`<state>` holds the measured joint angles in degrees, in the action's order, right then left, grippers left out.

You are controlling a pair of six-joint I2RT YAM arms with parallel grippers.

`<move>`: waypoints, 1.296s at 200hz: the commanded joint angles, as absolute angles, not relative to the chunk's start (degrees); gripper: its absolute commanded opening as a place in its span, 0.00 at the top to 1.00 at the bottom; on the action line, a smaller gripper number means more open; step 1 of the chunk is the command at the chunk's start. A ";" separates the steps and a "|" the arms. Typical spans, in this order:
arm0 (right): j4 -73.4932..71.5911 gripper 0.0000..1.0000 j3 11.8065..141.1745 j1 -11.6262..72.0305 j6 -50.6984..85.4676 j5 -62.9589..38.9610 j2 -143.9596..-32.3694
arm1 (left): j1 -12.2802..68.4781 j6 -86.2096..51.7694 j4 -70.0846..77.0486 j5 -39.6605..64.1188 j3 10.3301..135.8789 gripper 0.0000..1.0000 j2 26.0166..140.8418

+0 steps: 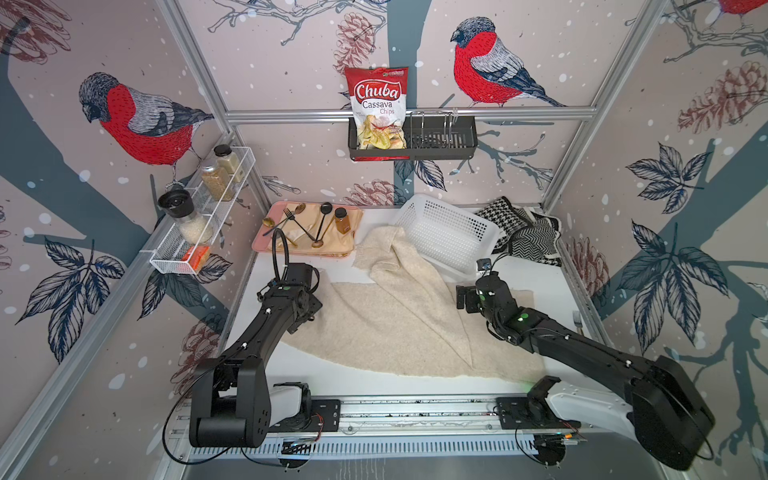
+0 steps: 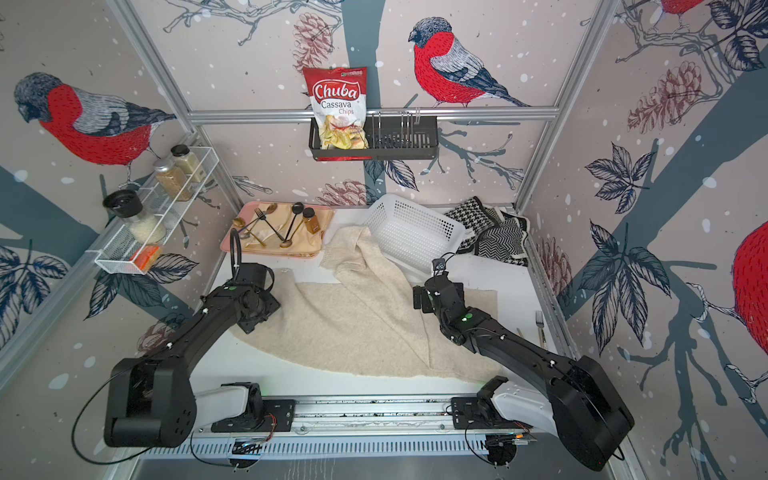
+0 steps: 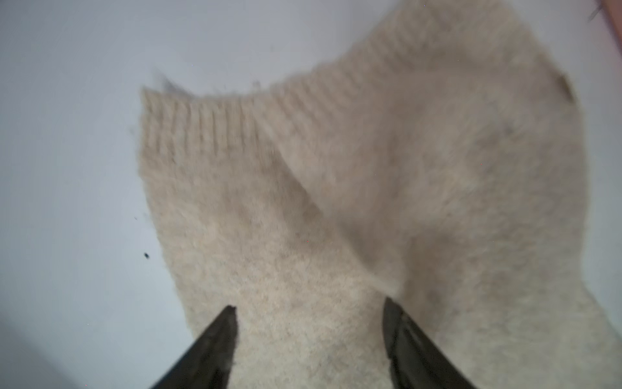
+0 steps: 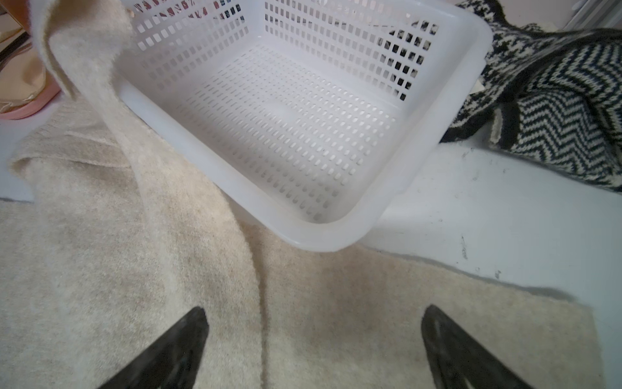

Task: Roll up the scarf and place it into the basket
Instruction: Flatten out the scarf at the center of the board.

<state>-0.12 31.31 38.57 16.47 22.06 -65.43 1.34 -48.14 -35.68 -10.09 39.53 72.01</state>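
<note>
Scarf (image 1: 395,320): cream knit, unrolled, spread across the bench (image 1: 332,380), a fold rising against the basket's corner
Basket (image 1: 492,237): white, perforated, back right of bench (black-and-white knit (image 1: 528,237) just beside it), near corner lying over the scarf
Left fingers (image 3: 218,336): spread apart over the scarf near its ribbed end, pinching nothing
Right fingers (image 4: 175,343): spread wide above the scarf, pointing towards the basket, holding nothing
</note>
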 commanded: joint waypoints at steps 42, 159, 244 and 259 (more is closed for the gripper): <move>-1.99 0.00 30.90 38.11 16.12 22.14 -63.43 | 1.52 -54.74 -28.10 -5.41 36.10 1.00 78.97; -2.70 0.00 30.19 34.79 16.78 21.30 -63.33 | 2.84 -72.69 -52.03 -23.20 33.41 1.00 52.56; 3.34 0.00 35.17 19.86 22.97 14.33 -69.81 | 11.17 -37.96 -19.39 7.15 55.78 0.10 81.53; 3.60 0.00 36.10 19.95 23.10 13.70 -69.95 | 16.15 -34.83 -20.61 6.47 64.70 0.04 90.55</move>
